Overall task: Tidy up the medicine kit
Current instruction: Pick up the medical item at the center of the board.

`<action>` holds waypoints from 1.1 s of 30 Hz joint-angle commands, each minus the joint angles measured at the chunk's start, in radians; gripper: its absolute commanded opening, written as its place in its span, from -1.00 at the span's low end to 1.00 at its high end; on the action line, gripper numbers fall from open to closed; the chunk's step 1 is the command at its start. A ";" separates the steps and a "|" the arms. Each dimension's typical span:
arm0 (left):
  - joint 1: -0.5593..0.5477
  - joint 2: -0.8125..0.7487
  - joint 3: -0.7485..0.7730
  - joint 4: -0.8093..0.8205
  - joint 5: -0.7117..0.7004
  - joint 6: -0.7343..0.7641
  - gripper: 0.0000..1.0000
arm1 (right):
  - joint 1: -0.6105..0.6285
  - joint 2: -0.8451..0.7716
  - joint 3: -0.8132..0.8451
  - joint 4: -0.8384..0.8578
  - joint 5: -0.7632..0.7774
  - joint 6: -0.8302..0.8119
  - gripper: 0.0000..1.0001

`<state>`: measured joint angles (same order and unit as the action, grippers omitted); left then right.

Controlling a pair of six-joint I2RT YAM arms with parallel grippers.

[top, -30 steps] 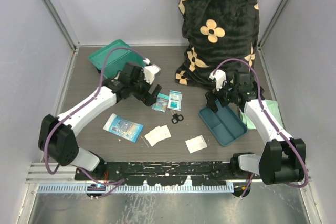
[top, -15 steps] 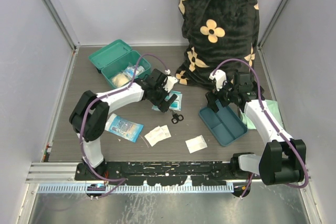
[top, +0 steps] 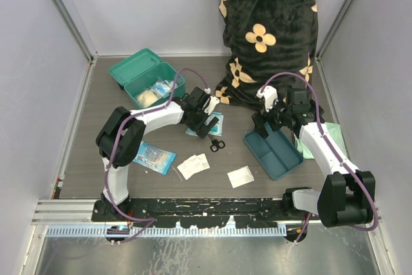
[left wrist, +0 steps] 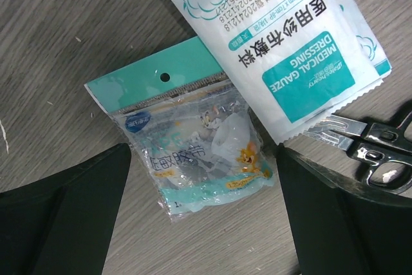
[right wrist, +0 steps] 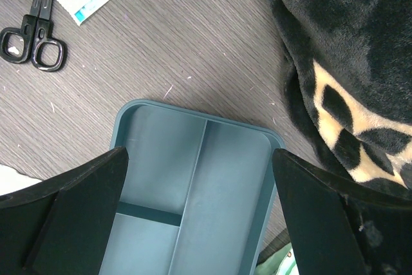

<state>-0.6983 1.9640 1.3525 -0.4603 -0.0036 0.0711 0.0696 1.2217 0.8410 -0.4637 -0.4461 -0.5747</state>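
The teal-green medicine kit stands open at the back left with packets inside. My left gripper is open and empty, low over a clear plastic packet and a white medical gauze packet on the table. Black scissors lie to its right; they also show in the top view. My right gripper is open and empty, above the far end of the flat blue-teal divided tray.
A black pillow with tan flowers leans at the back centre. A blue packet and two white packets lie near the front. A pale green cloth lies right of the tray.
My left arm swung right from over the kit to the packets at the table's middle, and the open kit with its contents came into sight. The right arm has not moved.
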 commanded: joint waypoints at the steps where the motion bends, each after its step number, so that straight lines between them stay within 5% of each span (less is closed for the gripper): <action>1: 0.002 -0.002 0.028 0.032 -0.059 0.018 0.93 | -0.002 -0.014 0.006 0.027 -0.012 -0.014 1.00; 19: 0.049 -0.030 -0.026 0.001 -0.050 -0.002 0.87 | -0.002 -0.013 0.006 0.026 -0.013 -0.015 1.00; 33: 0.053 -0.042 -0.019 -0.013 -0.056 -0.015 0.23 | -0.002 -0.003 0.008 0.023 -0.016 -0.014 1.00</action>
<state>-0.6609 1.9633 1.3457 -0.4644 -0.0120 0.0578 0.0696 1.2217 0.8410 -0.4637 -0.4465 -0.5751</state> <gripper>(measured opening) 0.651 0.999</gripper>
